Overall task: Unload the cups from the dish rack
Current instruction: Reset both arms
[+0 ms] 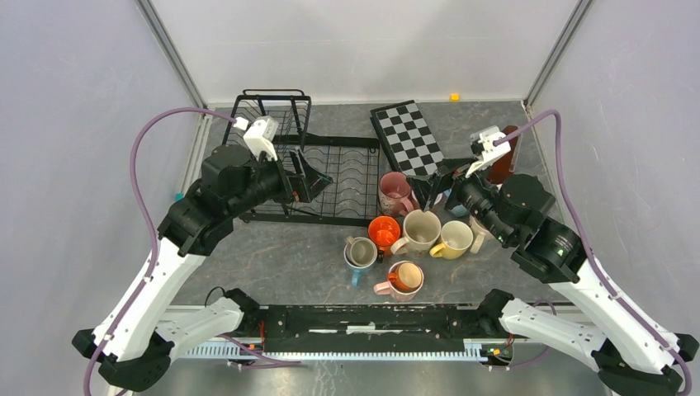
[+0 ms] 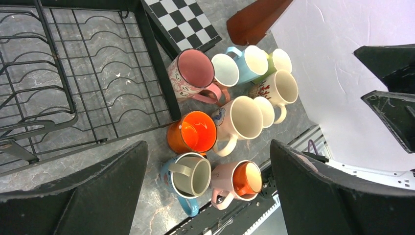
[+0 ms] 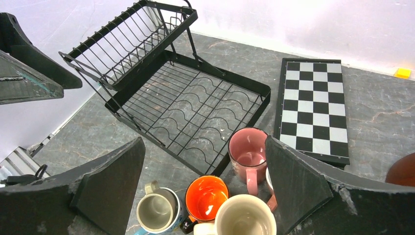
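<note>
Right, I see both jaws apart, nothing held: left gripper (image 2: 208, 147) over black wire dish rack (image 1: 338, 165), right gripper (image 3: 204, 141) above mixed-colour ceramic cups (image 1: 421, 231) clustered on grey tabletop (image 1: 272, 256) beside rack.

cream cup (image 3: 243, 219): cut by bottom edge; brown object (image 3: 402, 172): cut by right edge

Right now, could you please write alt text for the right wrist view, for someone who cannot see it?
An empty black rack stands on a grey table, with a pink mug, an orange mug and a cream mug grouped in front of it. A checkerboard lies to the right, and the camera's open fingers frame the bottom corners.
</note>
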